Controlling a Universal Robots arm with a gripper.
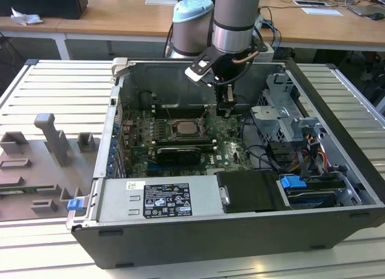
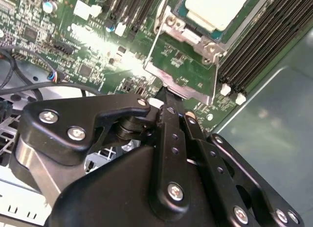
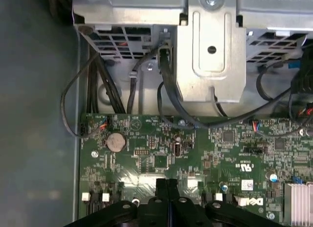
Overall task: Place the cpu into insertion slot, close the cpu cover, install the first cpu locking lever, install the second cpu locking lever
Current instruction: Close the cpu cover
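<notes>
The arm (image 1: pixel 231 14) is cut off by the exterior view's upper edge, and the tips of the claw (image 1: pixel 225 109) show below its body there. In both wrist views the claw (image 3: pixel 167 182) is clenched, its two black fingers (image 2: pixel 168 134) pressed flat together with nothing seen between them. One cpu (image 1: pixel 184 127) lies in the insertion slot (image 1: pixel 201 135), at about eight o'clock from the claw in the exterior view. Its pale face covers the socket, so just the rim shows. In the second wrist view the cpu (image 2: pixel 215 6) runs off the picture's edge. The cpu cover (image 2: pixel 188 36) shows as a silvery strip against it, and whether it is latched is hard to make out. A thin wire lever (image 2: pixel 152 43) passes close by the fingertips, and I cannot tell if they touch. The green motherboard (image 3: pixel 161 158) carries one coin cell (image 3: pixel 116 141) and one long black card (image 1: pixel 177 153), at six o'clock from the cpu. The open computer case (image 1: pixel 240 243) rests on a pale slatted worktop (image 1: pixel 48 86). At nine o'clock from the case stands one grey fixture tray (image 1: pixel 36 171). Wooden desks (image 1: pixel 120 20) stand behind, at twelve o'clock.
</notes>
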